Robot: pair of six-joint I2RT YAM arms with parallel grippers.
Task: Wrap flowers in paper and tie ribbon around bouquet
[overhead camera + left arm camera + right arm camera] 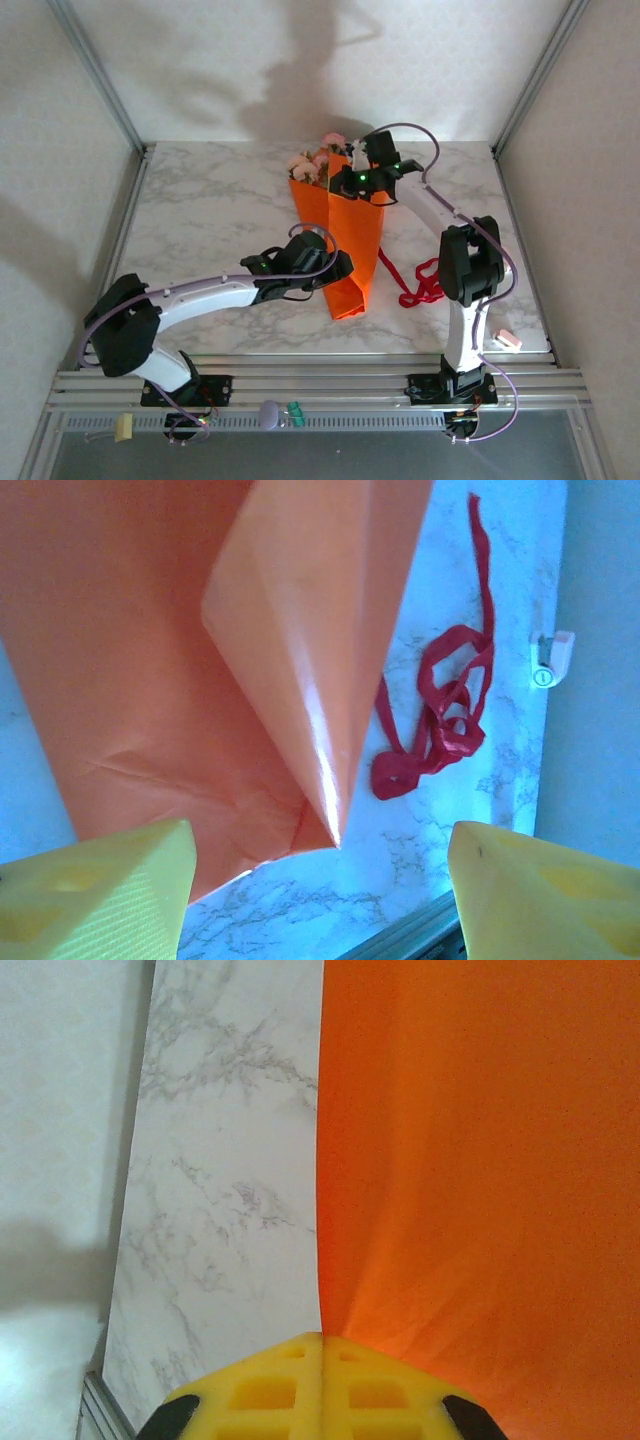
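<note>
Unrolling is threatening the paper point(352, 235) at centre frame, since the left pincer point(320, 880) is gaping released while the right pincer point(322, 1350) alone is pinching its upper edge.

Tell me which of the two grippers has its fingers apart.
The left gripper: its yellow fingers stand wide apart, holding nothing. The right gripper is shut, pinching the edge of the paper.
</note>
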